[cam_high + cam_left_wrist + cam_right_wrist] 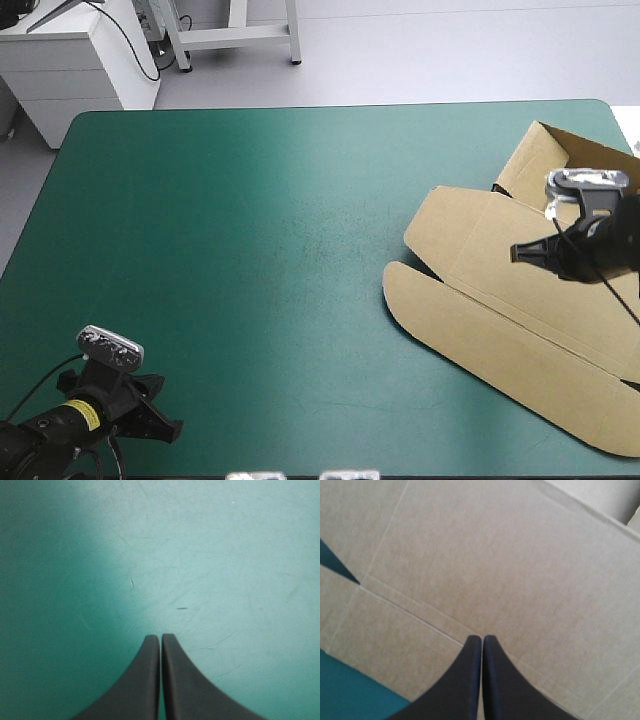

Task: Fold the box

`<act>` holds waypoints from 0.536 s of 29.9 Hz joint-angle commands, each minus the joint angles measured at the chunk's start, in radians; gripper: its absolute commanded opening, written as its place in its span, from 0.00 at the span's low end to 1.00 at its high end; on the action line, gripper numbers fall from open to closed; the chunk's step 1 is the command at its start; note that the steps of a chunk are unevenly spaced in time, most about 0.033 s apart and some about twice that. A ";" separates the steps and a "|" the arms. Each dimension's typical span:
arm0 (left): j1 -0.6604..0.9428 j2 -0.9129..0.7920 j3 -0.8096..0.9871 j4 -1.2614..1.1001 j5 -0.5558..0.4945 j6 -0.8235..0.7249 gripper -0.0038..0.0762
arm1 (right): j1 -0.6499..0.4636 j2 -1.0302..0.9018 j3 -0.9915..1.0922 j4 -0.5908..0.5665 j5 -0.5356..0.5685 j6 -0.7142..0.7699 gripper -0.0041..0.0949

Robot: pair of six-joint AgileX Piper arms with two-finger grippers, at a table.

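The box stands with its walls up and its lid open, at the table's right side. Its far flap stands raised. The picture's edge cuts off its right part, and the right arm hides some of the middle. The right pincer is over the box, clenched and holding nothing; its tips are held above the board. The left pincer sits well apart at the near left corner, also clenched and holding nothing, above bare teal-green cover.

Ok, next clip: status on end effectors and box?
Left end effector shut, over teal-green cover. Right end effector shut, over box. Box standing with lid open at cover's right edge. No obstruction seen.
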 commanded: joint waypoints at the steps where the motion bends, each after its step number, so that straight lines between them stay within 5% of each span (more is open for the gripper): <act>1: -0.005 0.008 -0.026 -0.001 -0.052 -0.001 0.04 | 0.019 -0.158 0.110 0.015 -0.089 -0.016 0.04; 9: -0.005 0.008 -0.016 -0.003 -0.078 -0.001 0.04 | 0.019 -0.490 0.437 0.192 -0.248 -0.180 0.04; 16: -0.005 0.008 -0.009 -0.005 -0.098 -0.001 0.04 | 0.019 -0.698 0.662 0.214 -0.324 -0.211 0.04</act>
